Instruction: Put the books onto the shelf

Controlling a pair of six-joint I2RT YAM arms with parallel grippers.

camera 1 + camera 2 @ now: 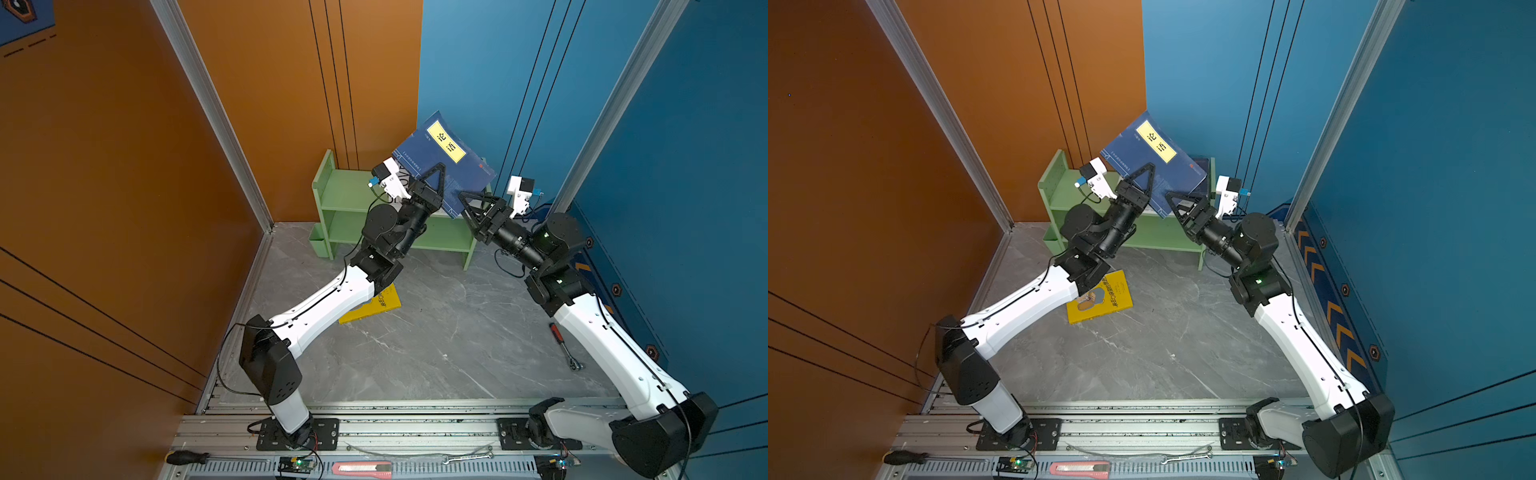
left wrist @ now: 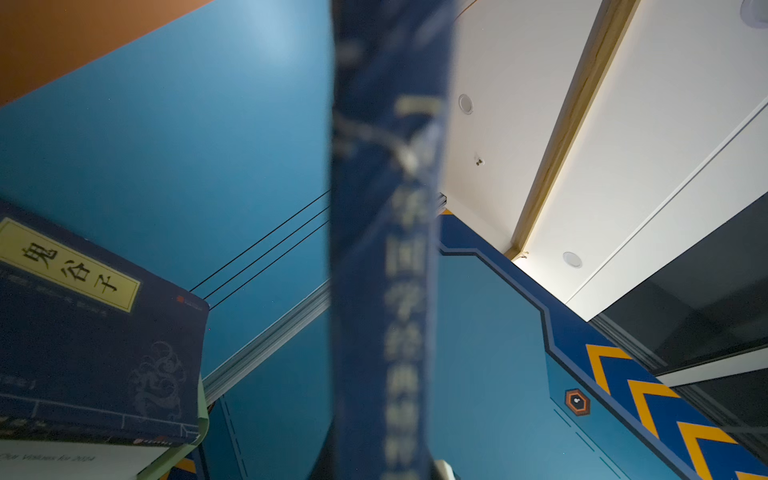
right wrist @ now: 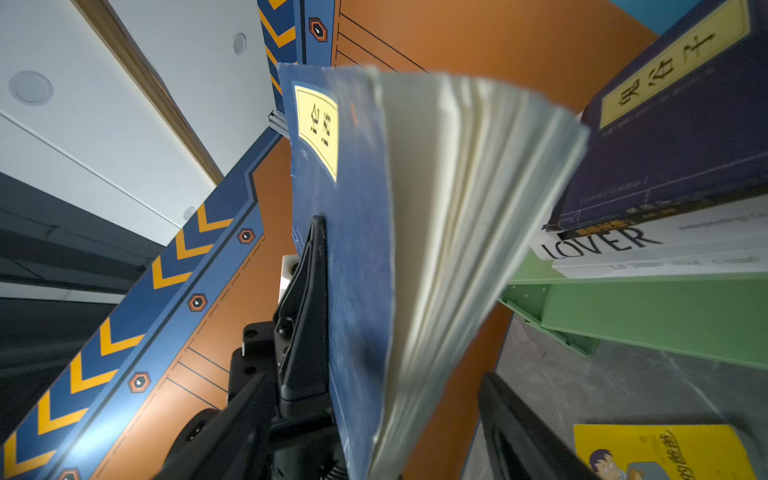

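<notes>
Navy softcover book with a yellow title label (image 2: pixel 382 249) fills the left wrist view spine-on, because the left end effector (image 1: pixel 437 178) is clamped on it near the spine, holding it tilted above the pale green two-tier shelf (image 1: pixel 345 195). Its pages fan loose, so the right end effector (image 3: pixel 374 376) straddles them, jaws apart, likely to steady it. A yellow cartoon-cover book (image 1: pixel 1100 297) lies on the grey counter (image 1: pixel 1183 332).

Ratchet (image 1: pixel 564 347) on floor (image 1: pixel 415 353); screwdriver (image 1: pixel 187 457), box cutter (image 1: pixel 361 468), wrench (image 1: pixel 467 457) on base rail (image 1: pixel 415 436).

book (image 1: pixel 432 166) over shelf (image 1: pixel 345 191), second book (image 1: pixel 1100 297) before shelf
</notes>
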